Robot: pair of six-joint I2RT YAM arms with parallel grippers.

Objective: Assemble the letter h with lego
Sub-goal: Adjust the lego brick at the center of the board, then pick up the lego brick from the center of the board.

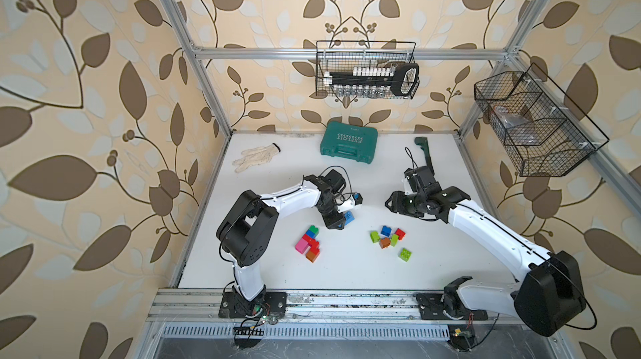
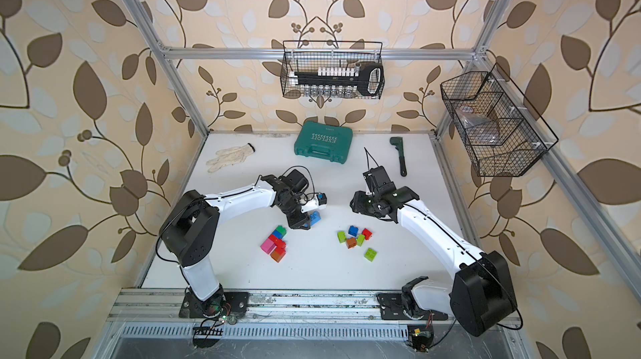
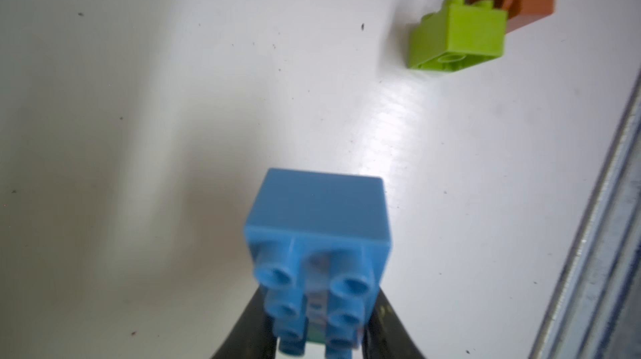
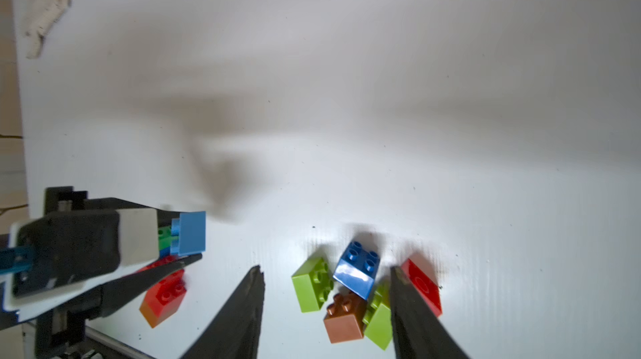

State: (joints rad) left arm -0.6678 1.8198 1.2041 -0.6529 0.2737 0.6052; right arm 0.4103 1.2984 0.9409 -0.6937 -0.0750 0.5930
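The left end effector [image 1: 342, 220] clamps a long blue brick [image 3: 317, 236] — its length runs out along the fingers. The partial build [image 1: 308, 243] sits on the counter [image 1: 347, 272] just beside it, toward the arm's base; the right end effector [image 4: 325, 274], parted and empty, hangs above the loose bricks [image 1: 388, 236].

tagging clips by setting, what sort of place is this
Probably a robot test cell, not a home: an aluminium frame carries the leaf wallpaper, and a left arm and right arm are mounted on a rail edging the white table.
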